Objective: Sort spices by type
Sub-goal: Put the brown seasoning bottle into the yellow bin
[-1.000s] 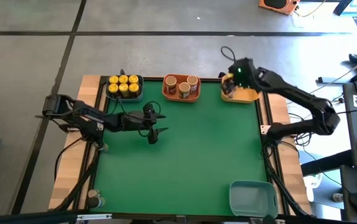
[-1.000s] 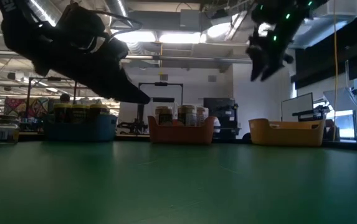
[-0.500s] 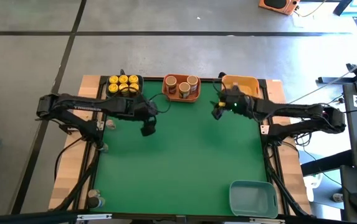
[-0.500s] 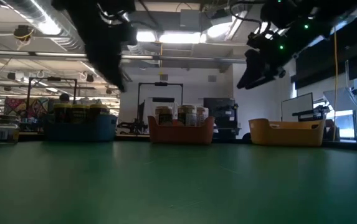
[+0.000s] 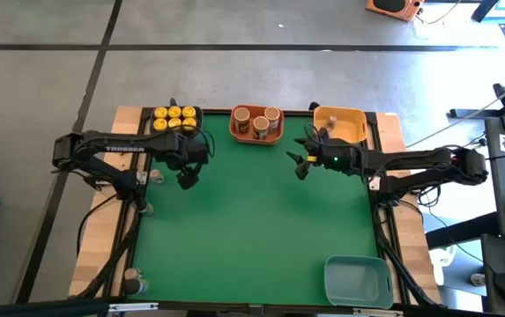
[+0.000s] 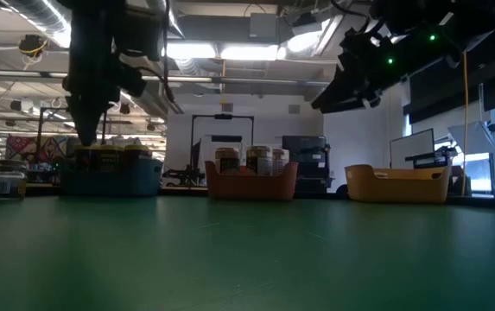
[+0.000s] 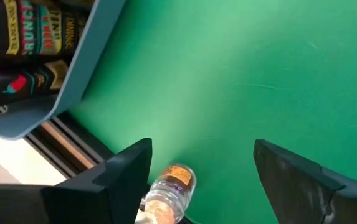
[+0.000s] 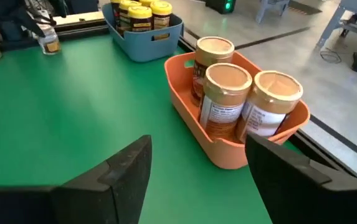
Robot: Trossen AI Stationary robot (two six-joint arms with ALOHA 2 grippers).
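Several yellow-lidded spice jars (image 5: 174,118) stand in a blue bin (image 5: 190,134) at the far left. Three tan-lidded jars (image 8: 240,93) stand in an orange bin (image 5: 256,135). A tiny clear jar (image 7: 169,193) sits on the green mat by its left border, also in the high view (image 5: 157,176). My left gripper (image 7: 202,149) hangs open above the mat just right of that jar, pointing down, seen from above (image 5: 186,178). My right gripper (image 5: 300,164) is open and nearly level above the mat, facing the orange bin (image 8: 198,143).
A yellow bin (image 5: 340,123) stands at the far right behind my right arm. A teal bin (image 5: 356,280) sits at the near right corner. Small jars (image 5: 134,282) stand on the wooden border at the near left. The middle of the mat (image 5: 252,220) is bare.
My left gripper has drawn back toward the table's left edge and risen, tipping from nearly level to pointing down near the tiny jar. My right gripper has left the yellow bin, moved toward the table's middle and sunk, levelling out. Neither has changed its opening.
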